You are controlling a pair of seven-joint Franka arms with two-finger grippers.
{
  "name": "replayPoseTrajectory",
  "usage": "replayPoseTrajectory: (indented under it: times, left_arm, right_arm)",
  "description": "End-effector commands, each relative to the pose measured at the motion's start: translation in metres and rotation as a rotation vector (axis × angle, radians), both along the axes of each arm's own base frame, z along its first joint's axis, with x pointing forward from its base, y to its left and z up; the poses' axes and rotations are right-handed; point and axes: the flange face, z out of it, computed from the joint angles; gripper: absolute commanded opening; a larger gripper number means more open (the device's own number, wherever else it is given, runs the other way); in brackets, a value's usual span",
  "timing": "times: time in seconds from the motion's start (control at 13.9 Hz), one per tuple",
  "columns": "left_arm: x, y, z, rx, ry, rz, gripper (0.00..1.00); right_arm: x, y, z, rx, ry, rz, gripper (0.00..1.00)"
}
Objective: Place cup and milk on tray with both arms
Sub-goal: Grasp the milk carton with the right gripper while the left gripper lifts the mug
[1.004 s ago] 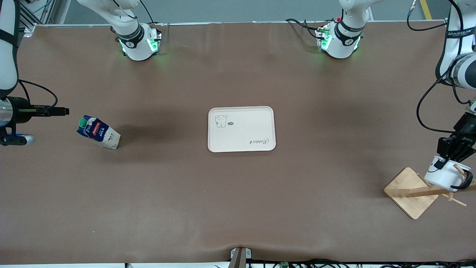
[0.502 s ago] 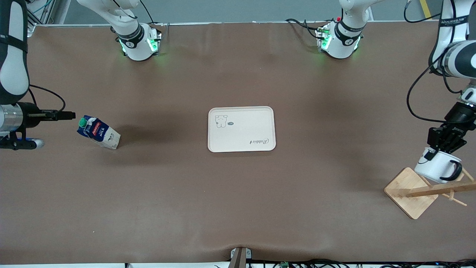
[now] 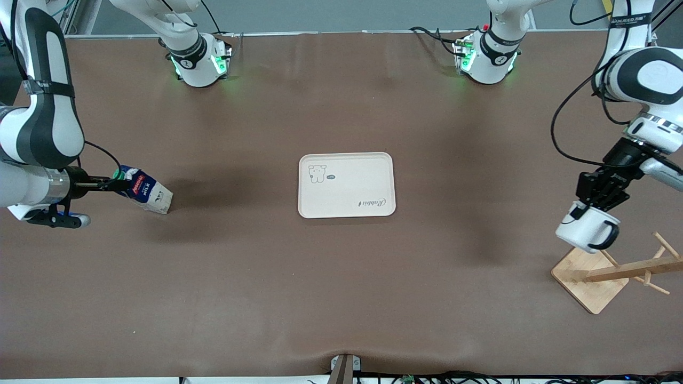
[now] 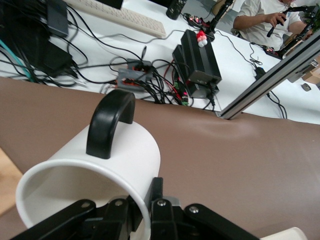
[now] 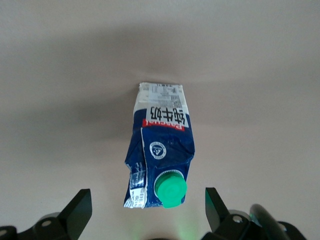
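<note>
The cup [image 3: 587,230], a white mug with a black handle, hangs tilted in my left gripper [image 3: 598,198], which is shut on its rim over the table beside the wooden rack. In the left wrist view the cup [image 4: 95,180] fills the lower left of the frame, with one finger inside the rim and one outside at my left gripper [image 4: 148,200]. The milk [image 3: 144,192] lies on its side at the right arm's end. My right gripper [image 3: 113,185] is open at its green-capped end. In the right wrist view the fingers [image 5: 79,206] flank the milk [image 5: 161,145]. The tray [image 3: 347,185] lies mid-table and holds nothing.
A wooden rack with a square base [image 3: 587,280] and slanted pegs [image 3: 648,266] stands at the left arm's end, nearer to the front camera than the cup. Both arm bases glow green along the back edge.
My left gripper has drawn the cup off the rack peg and carried it toward the tray. My right gripper has moved down toward the milk's capped end.
</note>
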Motion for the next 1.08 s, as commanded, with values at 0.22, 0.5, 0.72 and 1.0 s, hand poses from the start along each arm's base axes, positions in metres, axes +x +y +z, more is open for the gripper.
replayPoseTrajectory:
  times: [0.22, 0.5, 0.72, 1.0]
  left_arm:
    - [0.021, -0.080, 0.033, 0.148, 0.208, 0.042, 0.00]
    - [0.034, -0.153, 0.063, 0.196, 0.403, 0.060, 0.00]
    - [0.037, -0.194, 0.068, 0.224, 0.484, 0.078, 0.00]
    - [0.046, -0.251, 0.051, 0.189, 0.592, 0.075, 0.00]
  right_arm:
    - [-0.026, -0.005, -0.029, 0.001, 0.062, -0.027, 1.00]
    - [-0.026, -0.010, -0.037, 0.001, 0.026, -0.028, 1.00]
    - [-0.028, -0.011, -0.058, -0.006, -0.032, -0.026, 1.00]
    - [-0.034, -0.007, -0.069, -0.001, -0.027, -0.011, 1.00]
